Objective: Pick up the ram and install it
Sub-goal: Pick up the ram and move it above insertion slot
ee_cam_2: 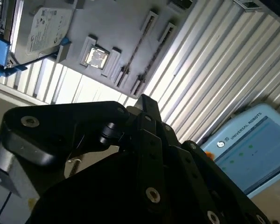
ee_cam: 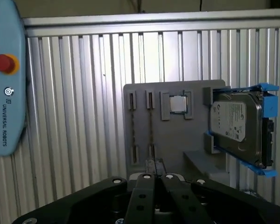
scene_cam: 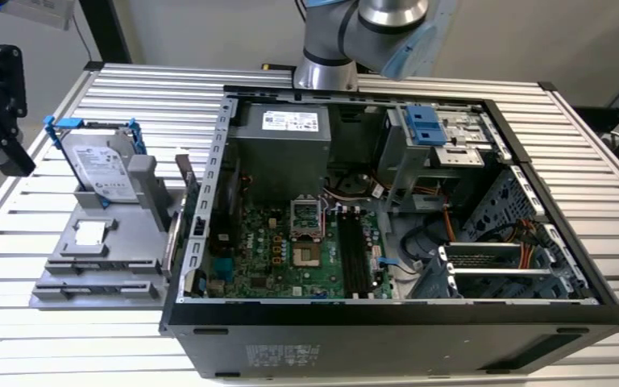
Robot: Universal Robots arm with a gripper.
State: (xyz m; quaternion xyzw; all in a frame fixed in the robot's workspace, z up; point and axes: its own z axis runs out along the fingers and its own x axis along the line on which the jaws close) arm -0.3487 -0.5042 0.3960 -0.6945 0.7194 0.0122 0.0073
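the exterior view takes in the whole bench: an open computer case (scene_cam: 223,161) lying on a slatted metal table (scene_cam: 600,161), its green motherboard (scene_cam: 277,258) facing up with the long black slots (scene_cam: 355,258) bare. to the exterior view's left of the case is a grey fixture plate (scene_cam: 126,242), with a hard drive (scene_cam: 100,165) in a blue frame propped on it. the black gripper (scene_cam: 14,161) hangs at the picture's left edge, beside that drive and clear of it.

both wrist views look down past the gripper at the plate. there the ram (ee_cam: 150,127) (ee_cam_2: 137,45) reads as a thin dark strip standing on edge between two pairs of small grey holders, just beside the pocket with the square processor chip (ee_cam: 178,103). a second pair of holders runs parallel on the far side from the chip; i cannot tell whether anything stands in it. these views also take in a light blue teach pendant (ee_cam: 4,93) lying on the slats, well apart from the plate.

the jaws are closed, tip against tip, with nothing between them. the gripper (ee_cam: 154,162) hovers above the plate and touches neither the ram nor its holders.
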